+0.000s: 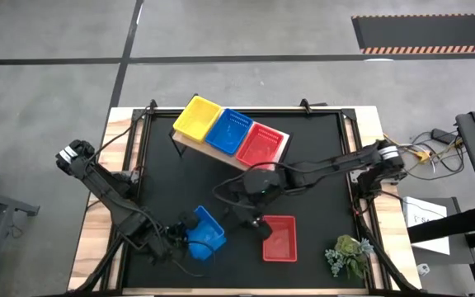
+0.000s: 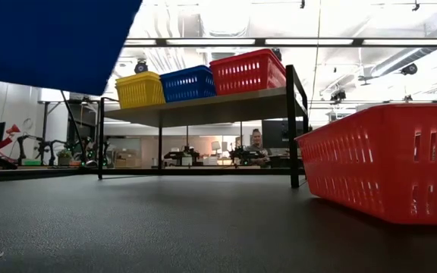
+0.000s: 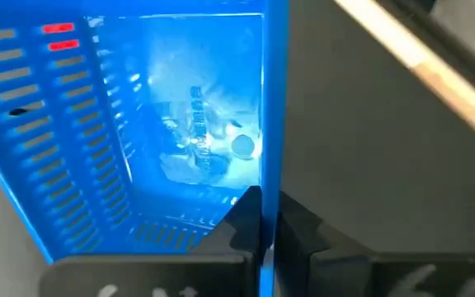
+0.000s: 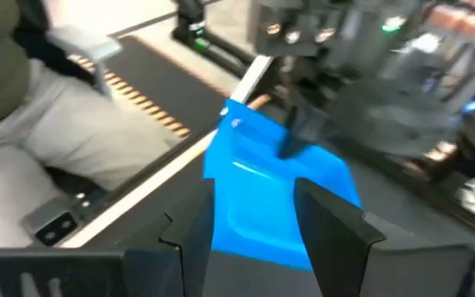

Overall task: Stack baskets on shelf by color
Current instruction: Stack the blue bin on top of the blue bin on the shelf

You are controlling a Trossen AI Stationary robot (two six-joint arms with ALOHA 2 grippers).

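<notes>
On the light wooden shelf [image 1: 190, 142], far of centre, a yellow basket [image 1: 197, 117], a blue one [image 1: 228, 130] and a red one [image 1: 261, 144] stand side by side. Another blue basket [image 1: 208, 233] hangs tilted above the near left of the table, and my left gripper [image 3: 266, 235] is shut on it. A red basket [image 1: 279, 238] rests flat on the tabletop near the front. My right gripper [image 4: 246, 210] hovers open just left of that red basket, pointing toward the held blue basket [image 4: 270, 186], with nothing between its fingers. My left gripper pinches one side wall [image 3: 269, 177] of the blue basket, one finger inside and one outside. The wall runs edge-on between the fingers [image 3: 242, 223]. The basket is lifted clear of the table and tilted, its underside [image 2: 51, 38] showing high in the low view.
A small green plant [image 1: 349, 256] lies at the near right corner. The black tabletop [image 1: 180, 186] has bare room between the shelf and the front baskets. A person sits beyond the table in the low view [image 2: 257, 140].
</notes>
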